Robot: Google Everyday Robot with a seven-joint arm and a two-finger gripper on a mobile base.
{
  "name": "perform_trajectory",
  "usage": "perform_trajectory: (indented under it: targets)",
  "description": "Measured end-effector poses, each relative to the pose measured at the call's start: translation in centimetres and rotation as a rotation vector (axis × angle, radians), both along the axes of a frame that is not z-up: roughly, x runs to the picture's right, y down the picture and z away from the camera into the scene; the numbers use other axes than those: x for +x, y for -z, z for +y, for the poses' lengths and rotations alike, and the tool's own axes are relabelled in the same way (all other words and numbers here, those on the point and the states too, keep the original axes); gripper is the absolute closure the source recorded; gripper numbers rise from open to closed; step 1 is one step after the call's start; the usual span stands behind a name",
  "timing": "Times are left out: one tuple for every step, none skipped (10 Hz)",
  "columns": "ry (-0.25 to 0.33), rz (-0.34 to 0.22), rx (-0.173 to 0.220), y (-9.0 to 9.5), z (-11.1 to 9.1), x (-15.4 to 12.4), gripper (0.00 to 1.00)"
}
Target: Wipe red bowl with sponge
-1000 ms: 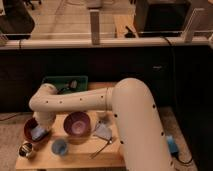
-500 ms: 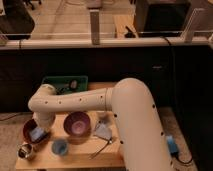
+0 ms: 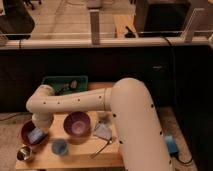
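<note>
A dark red bowl [image 3: 27, 133] sits at the left end of the wooden table [image 3: 80, 155]. A light blue sponge [image 3: 36, 135] lies inside it. My gripper [image 3: 39, 129] reaches down from the white arm into the bowl, right at the sponge. The arm's wrist hides the gripper's tips.
A purple bowl [image 3: 77, 124] stands just right of the red bowl. A blue cup [image 3: 59, 147] and a small metal cup [image 3: 24, 153] sit at the front. A green bin [image 3: 64, 84] is at the back. A grey cloth [image 3: 103, 131] and a thin utensil [image 3: 102, 148] lie to the right.
</note>
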State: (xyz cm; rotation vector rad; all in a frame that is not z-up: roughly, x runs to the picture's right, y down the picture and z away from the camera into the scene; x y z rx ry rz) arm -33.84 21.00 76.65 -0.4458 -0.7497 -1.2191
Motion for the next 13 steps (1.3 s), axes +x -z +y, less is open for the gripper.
perform_trajectory:
  targets:
    - [-0.006, 0.009, 0.004, 0.1, 0.0, 0.0, 1.0]
    - [-0.018, 0.024, 0.011, -0.1, -0.6, 0.6, 1.0]
    - [-0.025, 0.04, 0.021, -0.5, -1.5, 1.5, 1.0]
    - [-0.023, 0.047, 0.035, -0.7, -2.9, 2.1, 1.0]
    - [-0.019, 0.046, 0.043, -0.7, -3.4, 2.2, 1.0]
    - [-0.012, 0.04, 0.048, -0.5, -3.8, 2.0, 1.0]
    - [-0.007, 0.027, 0.05, -0.5, -3.9, 1.9, 1.0]
    - [-0.005, 0.016, 0.049, -0.6, -4.0, 1.8, 1.0]
    - [-0.003, 0.009, 0.049, -0.6, -4.0, 1.5, 1.0]
    - [0.004, -0.004, 0.05, -0.5, -4.0, 0.8, 1.0]
    - [0.008, -0.011, 0.052, -0.6, -4.3, 0.6, 1.0]
    - [0.012, -0.018, 0.055, -0.7, -4.6, 0.2, 1.0]
    - [0.02, -0.026, 0.058, -0.8, -4.9, -0.3, 1.0]
